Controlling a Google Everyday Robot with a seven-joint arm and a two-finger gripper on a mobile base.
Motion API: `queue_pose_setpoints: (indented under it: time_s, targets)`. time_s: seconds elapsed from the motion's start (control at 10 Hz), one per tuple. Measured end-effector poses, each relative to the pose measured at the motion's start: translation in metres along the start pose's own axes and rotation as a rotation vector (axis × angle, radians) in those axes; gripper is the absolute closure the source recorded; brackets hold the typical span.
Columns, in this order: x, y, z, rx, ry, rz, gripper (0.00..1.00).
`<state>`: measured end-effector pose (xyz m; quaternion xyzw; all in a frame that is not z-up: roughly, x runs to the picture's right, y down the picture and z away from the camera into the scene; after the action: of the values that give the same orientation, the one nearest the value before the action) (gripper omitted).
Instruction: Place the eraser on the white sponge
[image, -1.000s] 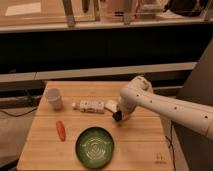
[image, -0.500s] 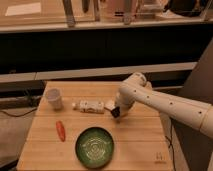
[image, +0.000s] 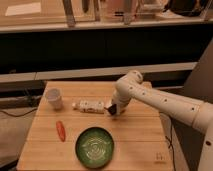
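Observation:
My gripper hangs low over the middle of the wooden table, pointing down from the white arm that reaches in from the right. It is shut on a small dark block, the eraser, which shows at its tip. The white sponge is a small white pad just right of the bottle's end. It lies directly behind and left of the gripper, which partly covers it. I cannot tell whether the eraser touches the sponge.
A white patterned bottle lies on its side left of the sponge. A white cup stands at the back left. An orange carrot-like stick lies at the left and a green bowl sits near the front edge.
The gripper with the eraser has shifted slightly left and toward the back, closer to the white sponge. Everything else on the table stays put.

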<state>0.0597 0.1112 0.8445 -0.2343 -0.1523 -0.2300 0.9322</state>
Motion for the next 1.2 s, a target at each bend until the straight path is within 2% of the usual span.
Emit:
queue_pose_setpoints:
  time_s: [0.2,0.7,1.0,1.2]
  targets:
    - [0.007,-0.007,0.001,0.001,-0.010,0.001,0.97]
    - [0.007,-0.028,0.004,0.006,-0.023,-0.004,0.97]
    - [0.029,-0.028,0.004,0.011,-0.028,0.003,0.97]
    - [0.028,-0.031,0.006,0.014,-0.033,0.006,0.97]
